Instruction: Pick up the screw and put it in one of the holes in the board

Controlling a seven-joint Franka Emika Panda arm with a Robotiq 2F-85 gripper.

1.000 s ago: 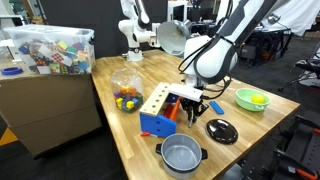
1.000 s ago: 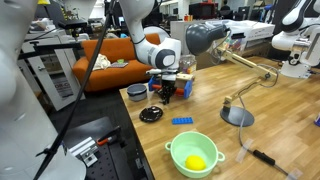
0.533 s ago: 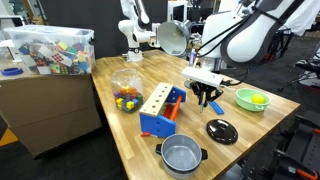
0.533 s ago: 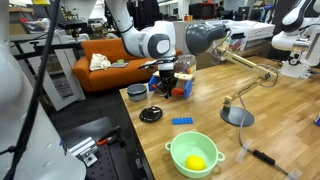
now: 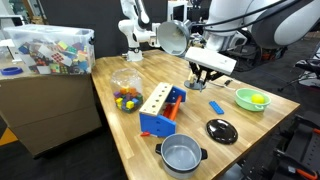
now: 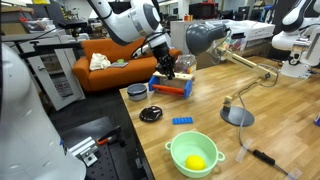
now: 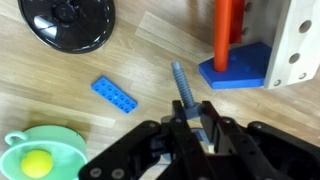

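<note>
In the wrist view the gripper (image 7: 195,120) is seen at the lower edge, its jaws clamped together on the screw (image 7: 181,82); the screw is grey-blue, with a ribbed threaded shaft that juts out past the fingertips at a slant, while its head is seen between the fingers (image 7: 213,122); it is held in the air above the wooden tabletop (image 7: 150,60), clear of the board; just beyond it a flat blue brick (image 7: 115,95) is seen on one side and the blue side panel of a toolbox with a level orange bar (image 7: 228,30) on the other; the board (image 7: 297,40), of pale wood, is fixed to that panel; farther off a black lid (image 7: 65,20) lies flat; in an exterior view the holes (image 5: 157,97) are shown as a row of dark dots along the board, well apart from the raised gripper
</note>
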